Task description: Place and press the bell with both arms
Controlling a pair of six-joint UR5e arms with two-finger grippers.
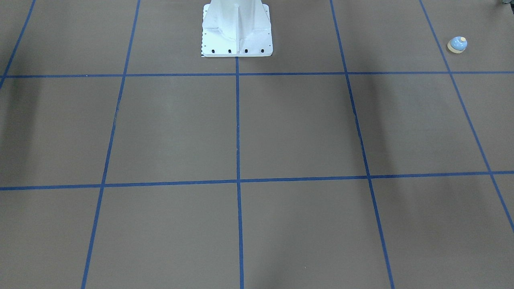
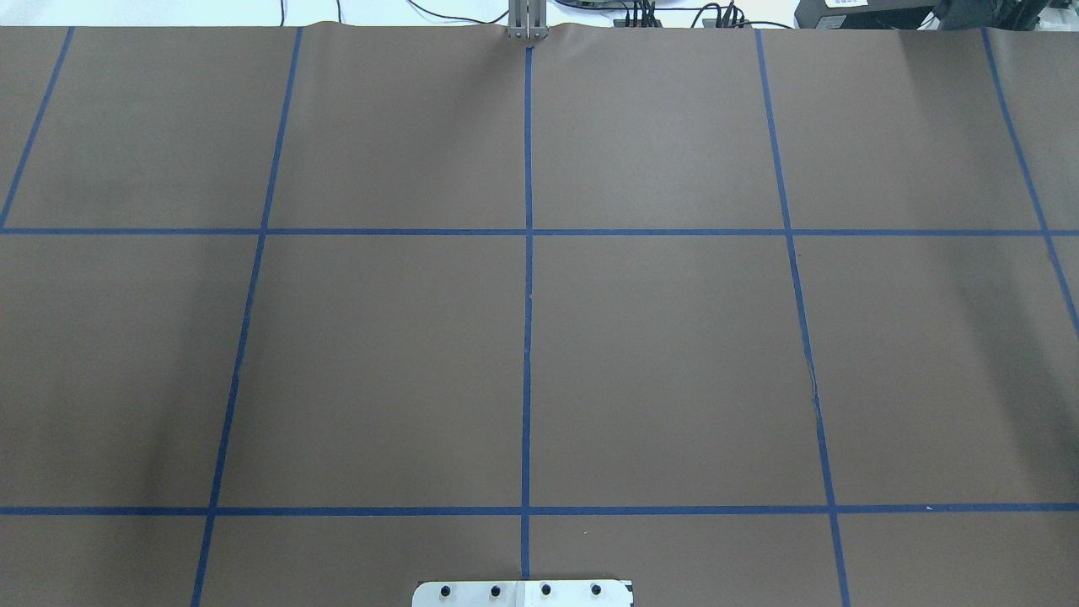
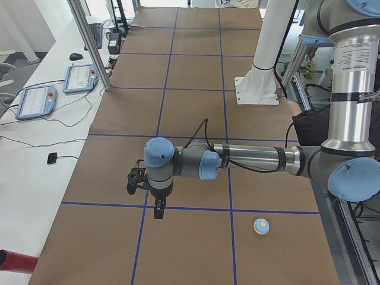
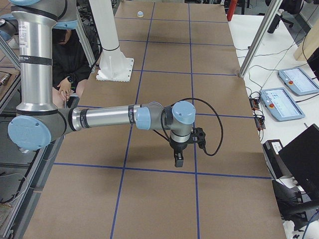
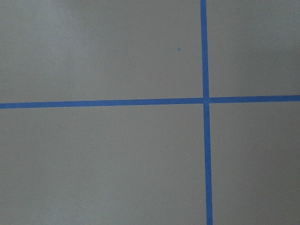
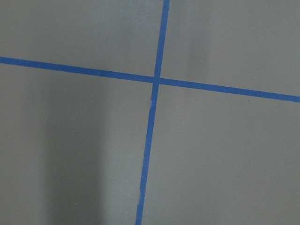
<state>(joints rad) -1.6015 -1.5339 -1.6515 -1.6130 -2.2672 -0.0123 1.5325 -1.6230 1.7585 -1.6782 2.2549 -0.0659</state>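
Observation:
The small light-blue bell with a cream base stands upright on the brown table near the robot-side edge, on the robot's left. It also shows in the exterior left view and, far off, in the exterior right view. My left gripper points down over a blue tape line, well away from the bell toward the operators' side. My right gripper points down over the table at the opposite end. Both grippers show only in the side views, so I cannot tell whether they are open or shut. The wrist views show only table and tape.
The white bolted pedestal stands at the middle of the robot-side edge. Blue tape lines grid the brown table. Teach pendants lie on the white side table. A metal post stands at that edge. A person sits behind the robot.

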